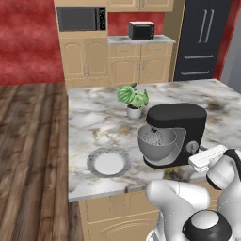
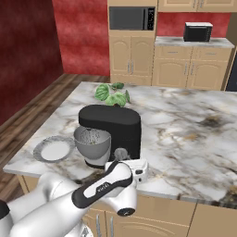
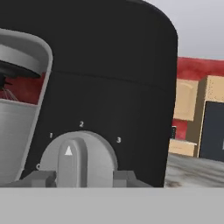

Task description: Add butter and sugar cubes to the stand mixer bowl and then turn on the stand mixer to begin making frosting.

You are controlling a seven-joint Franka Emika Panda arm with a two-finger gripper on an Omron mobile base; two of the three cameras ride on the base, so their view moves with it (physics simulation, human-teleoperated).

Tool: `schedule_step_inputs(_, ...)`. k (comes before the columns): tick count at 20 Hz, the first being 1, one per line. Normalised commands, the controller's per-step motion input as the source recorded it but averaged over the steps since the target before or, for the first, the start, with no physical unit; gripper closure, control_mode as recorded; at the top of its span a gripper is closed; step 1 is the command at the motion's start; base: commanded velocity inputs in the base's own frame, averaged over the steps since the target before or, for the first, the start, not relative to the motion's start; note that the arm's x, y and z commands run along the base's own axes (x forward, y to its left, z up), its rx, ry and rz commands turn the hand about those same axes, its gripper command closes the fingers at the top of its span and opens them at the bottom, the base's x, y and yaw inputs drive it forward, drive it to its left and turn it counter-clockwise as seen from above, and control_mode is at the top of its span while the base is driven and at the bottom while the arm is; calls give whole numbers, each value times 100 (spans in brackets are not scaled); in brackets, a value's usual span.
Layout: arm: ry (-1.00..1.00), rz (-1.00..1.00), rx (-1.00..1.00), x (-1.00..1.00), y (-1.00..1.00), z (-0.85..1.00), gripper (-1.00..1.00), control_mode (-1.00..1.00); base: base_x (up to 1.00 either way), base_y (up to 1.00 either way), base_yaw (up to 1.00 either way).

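Note:
The glossy black stand mixer (image 1: 176, 117) (image 2: 109, 120) (image 3: 109, 65) stands near the front edge of the marble island. Its grey stand mixer bowl (image 1: 157, 143) (image 2: 92, 146) (image 3: 13, 131) sits under the head with the whisk inside. The butter and the sugar cubes are hidden from view. My gripper (image 1: 193, 157) (image 2: 125, 161) (image 3: 85, 178) is at the mixer's side. Its fingertips (image 3: 43, 178) are open around the grip of the grey knob (image 3: 72, 162) (image 1: 191, 147) (image 2: 121, 153). The knob's arrow points up, between marks 1 and 2.
A white plate with a grey scalloped rim (image 1: 92, 164) (image 2: 39, 147) lies bare to the left of the bowl. A potted plant (image 1: 133, 99) (image 2: 112, 95) stands behind the mixer. The island's front edge (image 1: 113, 190) runs just below the mixer's base.

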Motion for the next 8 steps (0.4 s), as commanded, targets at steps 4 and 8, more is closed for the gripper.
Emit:
schedule_step_inputs(4,7,-19,8,0,46,0,100,-100,0,0,0)
schedule_step_inputs(8,5,-14,4,0,43,0,100,-100,0,0,0)
